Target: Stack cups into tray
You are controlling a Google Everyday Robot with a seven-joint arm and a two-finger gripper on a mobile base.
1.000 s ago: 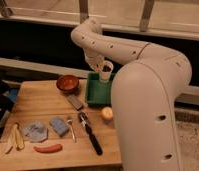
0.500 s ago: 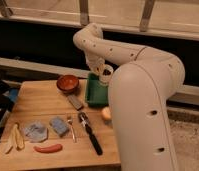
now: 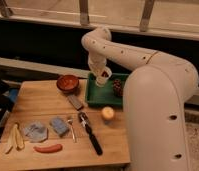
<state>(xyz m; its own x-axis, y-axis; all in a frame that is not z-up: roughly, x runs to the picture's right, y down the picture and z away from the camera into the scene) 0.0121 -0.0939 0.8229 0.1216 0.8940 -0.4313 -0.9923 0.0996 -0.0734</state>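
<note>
My gripper point(image 3: 101, 74) hangs from the arm over the back left part of the green tray point(image 3: 99, 96). It is shut on the cream-white cup point(image 3: 104, 76), whose dark red inside faces up, and holds it well above the tray floor. A dark reddish-brown bumpy thing point(image 3: 118, 87) lies inside the tray to the right of the held cup. The tray sits at the back right of the wooden table point(image 3: 43, 105).
A red-brown bowl point(image 3: 68, 82) stands left of the tray. A grey block point(image 3: 75, 102), an orange fruit point(image 3: 108, 113), a black-handled tool point(image 3: 91, 133), a fork point(image 3: 71, 128), a blue sponge point(image 3: 58, 125), a grey cloth point(image 3: 35, 131), a banana point(image 3: 15, 138) and a red sausage-shaped item point(image 3: 48, 148) lie on the table.
The gripper with the cream-white cup has sunk a little toward the tray. The things on the table have not moved.
</note>
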